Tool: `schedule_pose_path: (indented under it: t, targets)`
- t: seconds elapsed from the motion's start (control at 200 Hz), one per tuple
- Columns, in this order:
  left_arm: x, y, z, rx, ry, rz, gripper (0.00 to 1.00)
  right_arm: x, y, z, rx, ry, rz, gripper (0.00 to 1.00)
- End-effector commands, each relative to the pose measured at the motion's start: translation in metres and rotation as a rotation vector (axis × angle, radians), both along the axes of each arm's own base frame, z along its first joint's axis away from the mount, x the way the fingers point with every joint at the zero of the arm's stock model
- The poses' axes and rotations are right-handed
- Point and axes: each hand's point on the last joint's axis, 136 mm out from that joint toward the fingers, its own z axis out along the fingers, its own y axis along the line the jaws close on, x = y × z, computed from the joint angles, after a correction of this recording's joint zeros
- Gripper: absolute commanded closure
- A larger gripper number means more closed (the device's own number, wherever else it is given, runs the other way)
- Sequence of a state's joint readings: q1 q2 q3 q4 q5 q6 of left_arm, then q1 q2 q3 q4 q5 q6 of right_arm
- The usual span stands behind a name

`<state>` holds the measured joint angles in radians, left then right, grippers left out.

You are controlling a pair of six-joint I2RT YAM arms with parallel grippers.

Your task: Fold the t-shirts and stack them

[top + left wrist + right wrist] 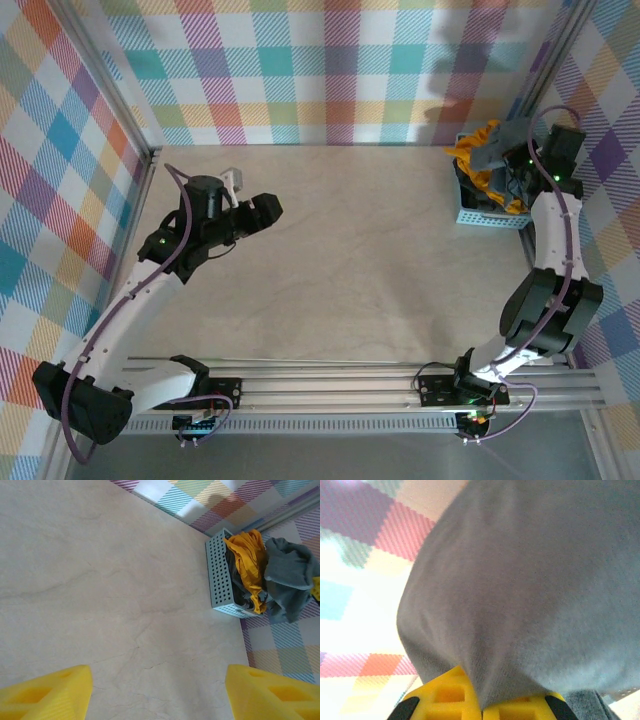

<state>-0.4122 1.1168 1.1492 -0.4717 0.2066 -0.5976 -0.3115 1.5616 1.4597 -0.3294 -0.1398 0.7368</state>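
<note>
Right end effector pinches grey t-shirt above corner basket; open tabletop alongside.

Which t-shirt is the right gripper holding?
The dark slate-grey t-shirt, its cloth pinched in the shut right gripper; the mustard t-shirt lies ungripped in the blue basket.

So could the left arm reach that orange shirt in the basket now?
Probably not: the left gripper sits across the table from the orange shirt, and the right gripper, shut on the grey shirt, hangs over the basket.
</note>
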Motion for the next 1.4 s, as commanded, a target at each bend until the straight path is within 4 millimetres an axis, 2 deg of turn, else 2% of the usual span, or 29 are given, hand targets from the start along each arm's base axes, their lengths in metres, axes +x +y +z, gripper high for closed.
schedule_pose_path:
  t: [0.0,0.06,0.15,0.29,0.36,0.42,0.48,0.55,0.605,0.68,0.755,0.785,0.82,0.865,0.945,1.01,1.11,1.18,1.285,1.394]
  targets:
    - [-0.001,-0.002,0.001,-0.012,-0.005,0.01,0.3,0.005,0.025,0.044,-0.065,-0.118,0.082,1.0]
    - [-0.001,-0.002,0.001,-0.009,-0.004,0.012,0.3,0.001,0.041,0.069,-0.102,-0.18,0.114,1.0]
    - [-0.001,0.002,0.001,0.006,0.001,0.033,0.3,-0.013,0.073,0.122,-0.169,-0.305,0.178,1.0]
    - [-0.001,0.018,0.002,0.052,0.007,0.105,0.3,-0.04,0.149,0.198,-0.234,-0.494,0.365,1.0]
    - [-0.002,0.026,0.007,0.069,-0.002,0.143,0.29,-0.052,0.194,0.221,-0.26,-0.559,0.472,1.0]
    - [-0.004,0.033,0.01,0.082,-0.011,0.169,0.28,-0.055,0.23,0.226,-0.256,-0.566,0.56,1.0]
    - [-0.006,0.04,0.012,0.096,-0.009,0.2,0.28,-0.053,0.262,0.216,-0.246,-0.539,0.63,1.0]
    - [-0.01,0.047,0.011,0.116,0.005,0.229,0.27,-0.046,0.296,0.186,-0.232,-0.474,0.697,1.0]
    - [-0.013,0.051,0.009,0.126,0.013,0.238,0.27,-0.042,0.324,0.155,-0.209,-0.41,0.757,1.0]
    - [-0.018,0.055,0.007,0.129,0.021,0.25,0.27,-0.044,0.367,0.101,-0.184,-0.297,0.86,1.0]
    - [-0.025,0.062,0.001,0.145,0.036,0.266,0.27,-0.057,0.404,0.049,-0.127,-0.179,0.963,1.0]
    - [-0.027,0.064,-0.003,0.158,0.046,0.271,0.27,-0.063,0.411,0.028,-0.099,-0.133,0.983,1.0]
    - [-0.03,0.067,-0.007,0.17,0.056,0.273,0.26,-0.067,0.413,0.005,-0.067,-0.08,0.984,1.0]
    - [-0.034,0.068,-0.015,0.187,0.082,0.271,0.24,-0.071,0.403,-0.027,-0.057,0.024,0.937,0.99]
    - [-0.039,0.066,-0.034,0.206,0.137,0.25,0.23,-0.081,0.371,-0.08,-0.079,0.219,0.841,0.74]
    - [-0.041,0.058,-0.051,0.188,0.179,0.211,0.23,-0.092,0.347,-0.103,-0.072,0.299,0.787,0.5]
    - [-0.043,0.024,-0.077,0.111,0.249,0.075,0.28,-0.111,0.317,-0.108,-0.118,0.329,0.737,0.32]
    - [-0.049,-0.002,-0.095,0.129,0.284,-0.02,0.29,-0.124,0.293,-0.113,-0.148,0.361,0.682,0.29]
    - [-0.064,-0.04,-0.126,0.283,0.289,-0.149,0.3,-0.141,0.261,-0.131,-0.131,0.435,0.602,0.33]
    - [-0.065,-0.077,-0.149,0.443,0.26,-0.223,0.24,-0.155,0.235,-0.151,-0.117,0.494,0.538,0.38]
